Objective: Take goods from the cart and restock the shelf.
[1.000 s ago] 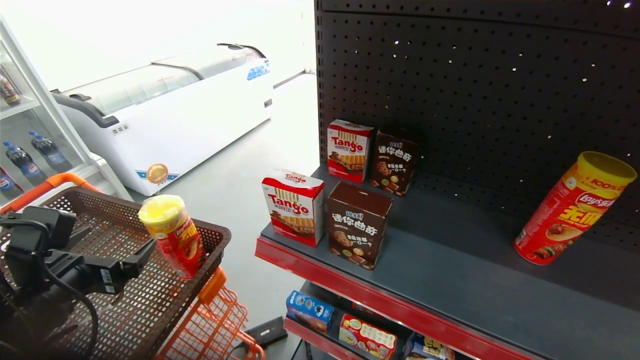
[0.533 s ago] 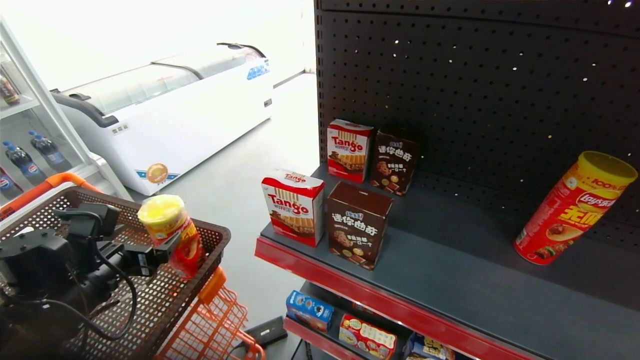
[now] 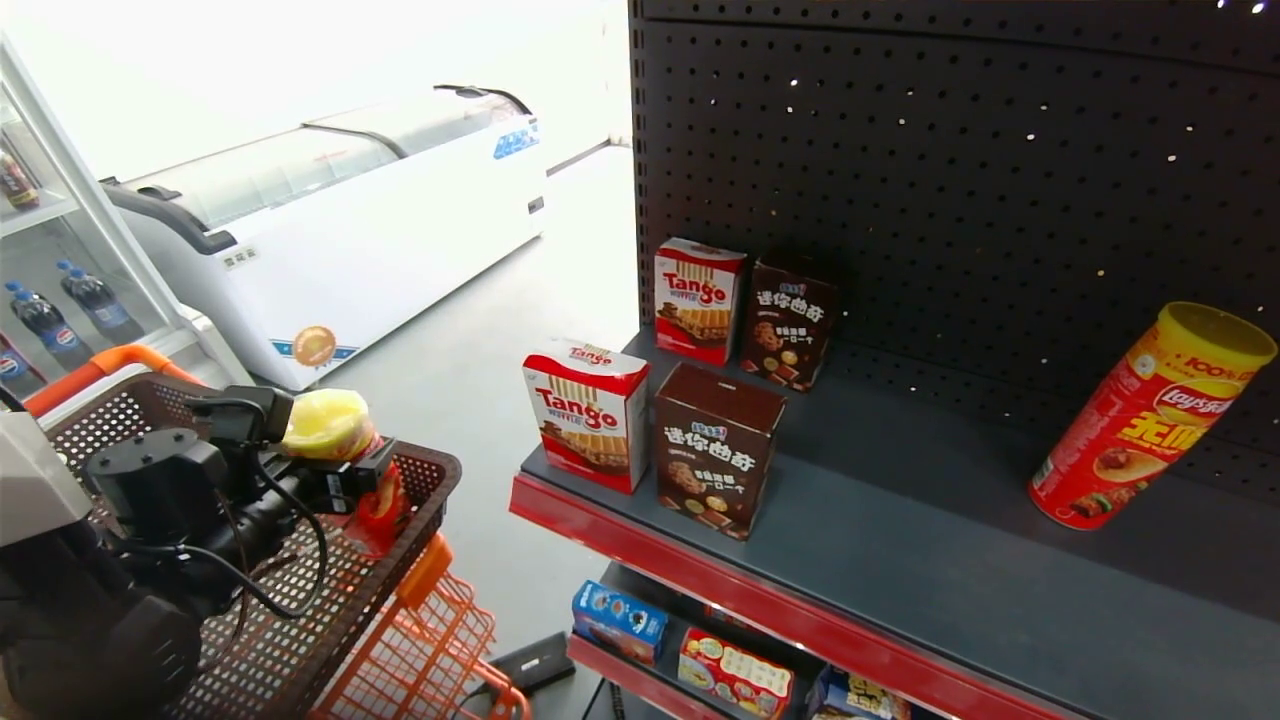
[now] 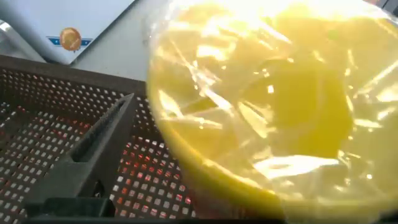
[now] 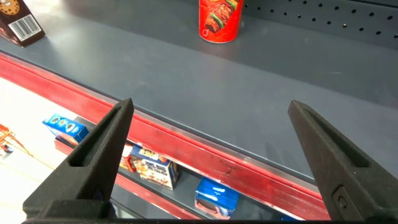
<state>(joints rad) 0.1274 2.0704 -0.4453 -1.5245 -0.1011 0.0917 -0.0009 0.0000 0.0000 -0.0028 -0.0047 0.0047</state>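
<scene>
1. Chip can (image 3: pixel 325 425) stands upright in the cart (image 3: pixel 425 505), at the corner nearest the shelf (image 3: pixel 900 540).
2. Left hand (image 3: pixel 340 455) sits at the can's upper part, fingers (image 4: pixel 87 162) apart, one on either side; mesh shows between finger and can.
3. Right hand (image 5: pixel 210 104) is spread wide and holds nothing, above the shelf's red front edge.
4. Second can (image 3: pixel 1150 415) stands upright on the shelf.

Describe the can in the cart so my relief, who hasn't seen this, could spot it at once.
Find the orange cart left of the dark shelf and look in its brown mesh basket. Near the basket's shelf-side rim stands a red chip can with a yellow lid. Its twin stands on the shelf; this one is in the basket.
</scene>
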